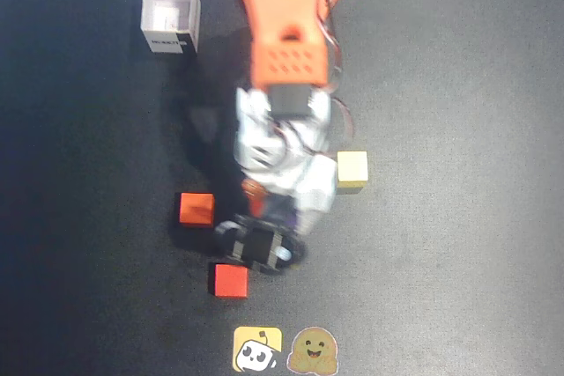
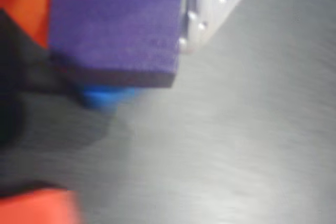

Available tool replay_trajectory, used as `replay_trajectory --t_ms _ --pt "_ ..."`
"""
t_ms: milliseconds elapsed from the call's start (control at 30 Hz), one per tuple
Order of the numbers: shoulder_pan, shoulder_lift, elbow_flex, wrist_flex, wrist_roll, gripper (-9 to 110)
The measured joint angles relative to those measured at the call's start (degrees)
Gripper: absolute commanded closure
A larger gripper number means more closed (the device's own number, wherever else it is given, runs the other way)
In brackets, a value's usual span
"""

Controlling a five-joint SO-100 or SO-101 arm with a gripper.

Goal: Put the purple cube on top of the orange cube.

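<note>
Overhead view: orange-and-white arm [image 1: 286, 85] reaches from 12 o'clock down toward centre of the dark tabletop [image 1: 458, 217]. Its fingers [image 1: 264, 231] sit low-centre, mostly hidden under the wrist. Wrist view: purple cube [image 2: 115, 24] fills the upper left, pressed against a pale finger [image 2: 210, 3] on its right side, so the fingers are closed on the purple cube and it appears lifted off the tabletop. A bit of blue cube [image 2: 107, 97] peeks out below the purple one; blurry, contact unclear.

Orange cube [image 1: 197, 209] sits at about 9 o'clock from the fingers, just beside them, on the tabletop, nothing on top. Red cube [image 1: 229, 281] lies at 7 o'clock from the fingers, near. Pale yellow cube [image 1: 352, 170] at 2 o'clock, beside the arm's white body. White open box [image 1: 170, 15] stands at 11 o'clock, well apart. Two stickers at 6 o'clock edge: yellow one [image 1: 257, 349], brown one [image 1: 311, 351].
</note>
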Motion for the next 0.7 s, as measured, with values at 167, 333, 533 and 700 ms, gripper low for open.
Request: replay_trajectory --t_ms 167,333,533,700 --pt "5.45 2.90 0.09 5.36 -7.91 96" --pt "9.93 3.78 0.70 9.32 -13.71 96" --pt "14.24 3.78 2.64 12.74 -16.52 96" --pt "17.40 3.78 3.52 13.71 -18.02 96"
